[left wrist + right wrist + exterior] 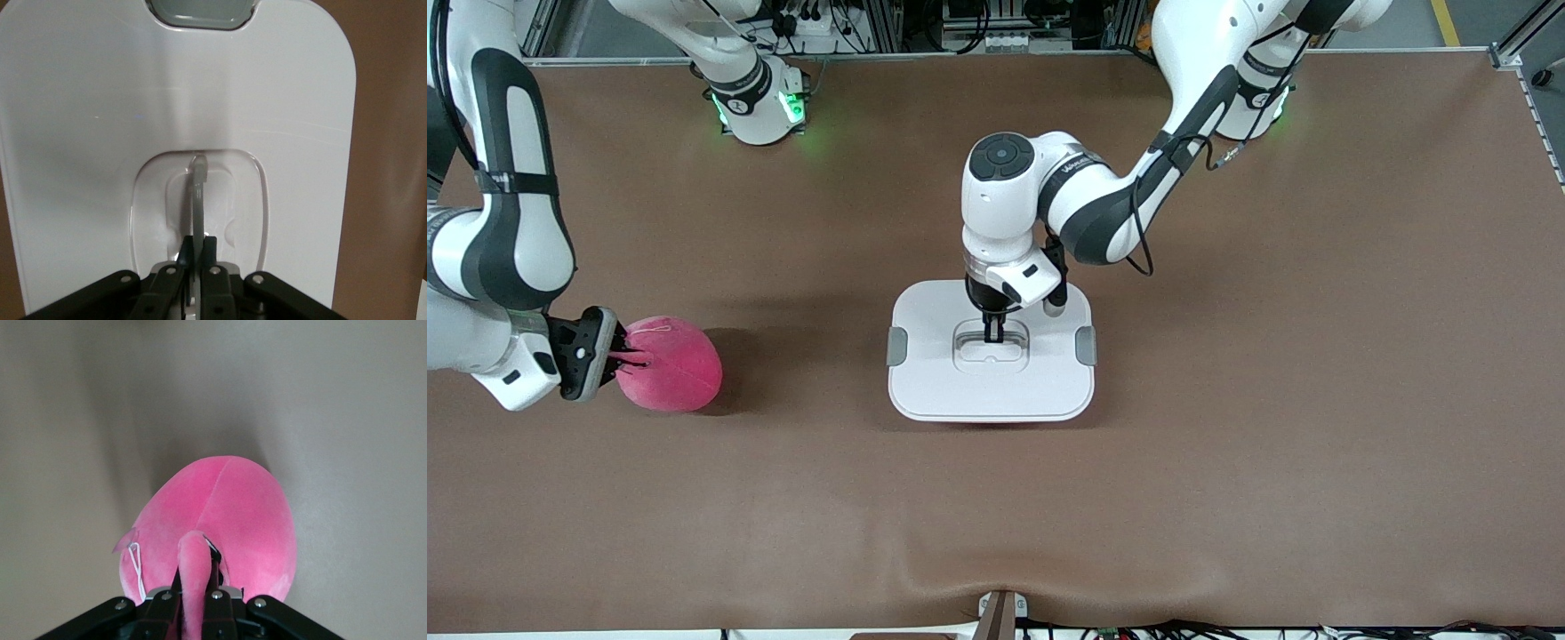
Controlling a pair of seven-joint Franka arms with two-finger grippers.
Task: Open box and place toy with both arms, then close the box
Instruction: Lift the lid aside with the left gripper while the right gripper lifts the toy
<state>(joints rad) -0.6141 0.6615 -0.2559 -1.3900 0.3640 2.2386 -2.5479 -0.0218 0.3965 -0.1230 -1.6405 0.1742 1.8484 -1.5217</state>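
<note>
The box (991, 351) sits at the table's centre with its white lid (934, 373) still on, grey clips at its 3 and 9 o'clock edges seen from the front camera. The toy (671, 364), a pink plush, lies at 9 o'clock from the box, well apart, toward the right arm's end of the table. The left gripper (992, 334) stands down in the lid's recess, jaws pressed together on the thin grey handle (198, 193), which stands upright between them. The right gripper (624, 358) is at the toy's side, jaws pinching one short plush nub (193, 573).

The step in hand looks like lifting the lid. It would go best pulled straight up, level, so neither clip edge binds; the handle is slim, so a tilted pull could let it slip. The toy should wait until the opening is fully bare, and a nub grip may let it swing.
</note>
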